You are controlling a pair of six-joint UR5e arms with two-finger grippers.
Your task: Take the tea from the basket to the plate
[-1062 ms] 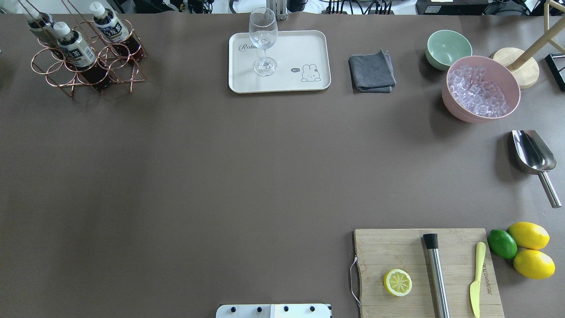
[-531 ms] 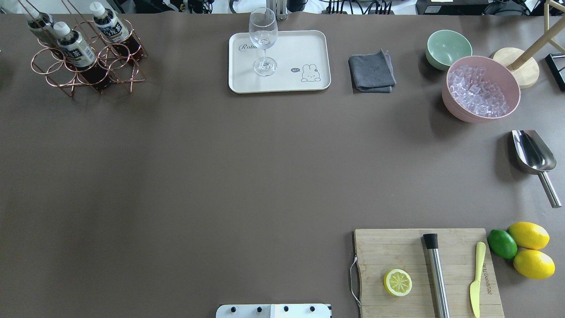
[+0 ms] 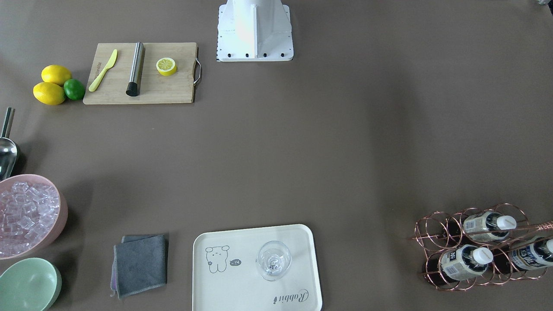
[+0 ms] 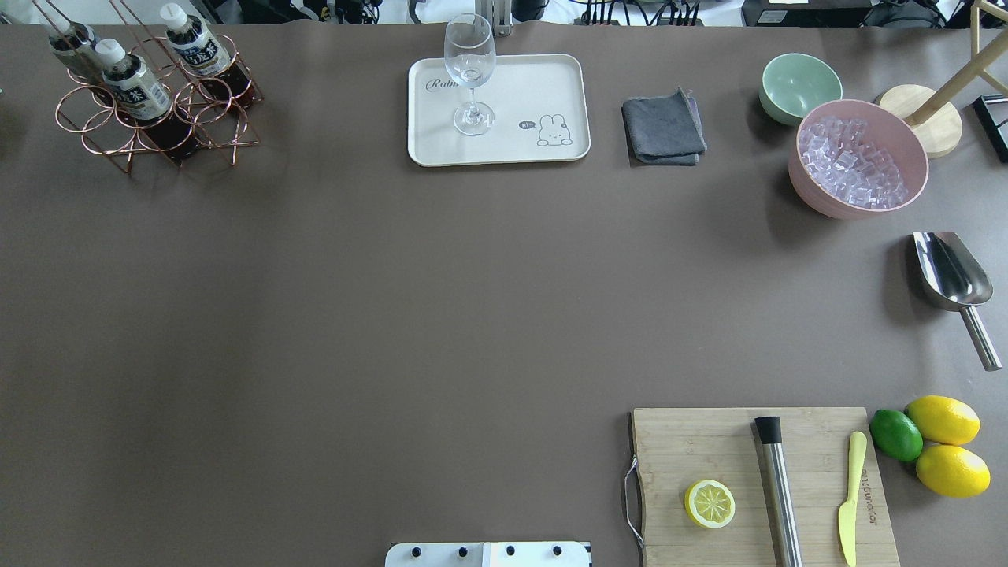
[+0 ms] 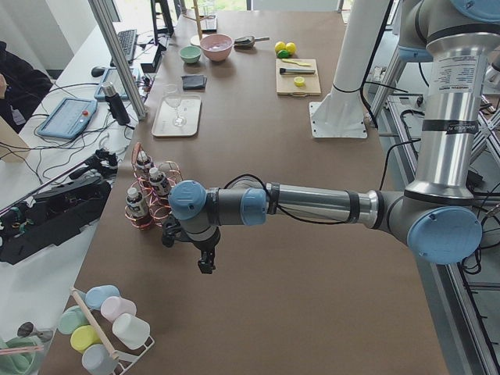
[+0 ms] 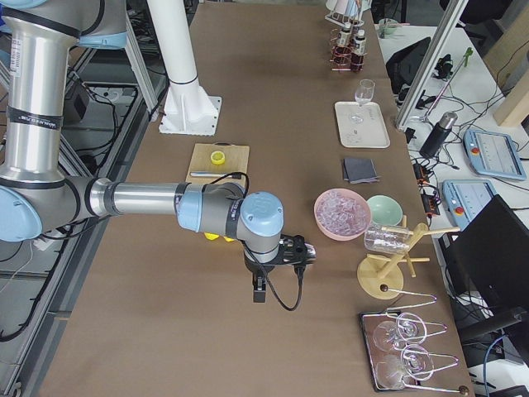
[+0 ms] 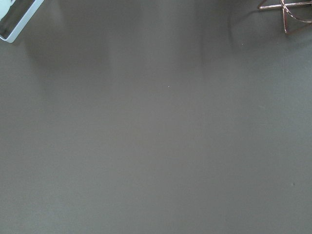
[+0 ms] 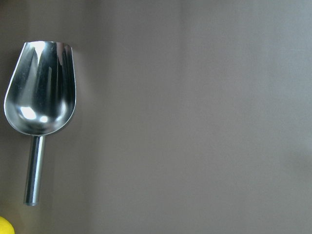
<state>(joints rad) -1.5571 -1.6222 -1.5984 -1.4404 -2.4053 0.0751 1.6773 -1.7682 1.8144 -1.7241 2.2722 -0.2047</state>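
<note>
Hovering near copper wire basket (image 4: 57, 118), my left pincer (image 5: 205, 266); opening, cannot tell, right pincer (image 6: 259, 294) same. Clear white-capped tea bottles (image 4: 135, 85) unmoved inside; cream rectangular plate (image 4: 543, 79) unchanged.

Soft, even light from above; faint shadows lean toward eight o'clock off the pink bowl (image 4: 805, 194). The scoop (image 8: 41, 92) glares brightly. Everything sharp.

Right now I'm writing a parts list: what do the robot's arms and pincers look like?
The left arm and right arm are silver tubes with grey joints and light-blue caps. On each, a black cable runs to a small black pincer: left pincer, right pincer.
</note>
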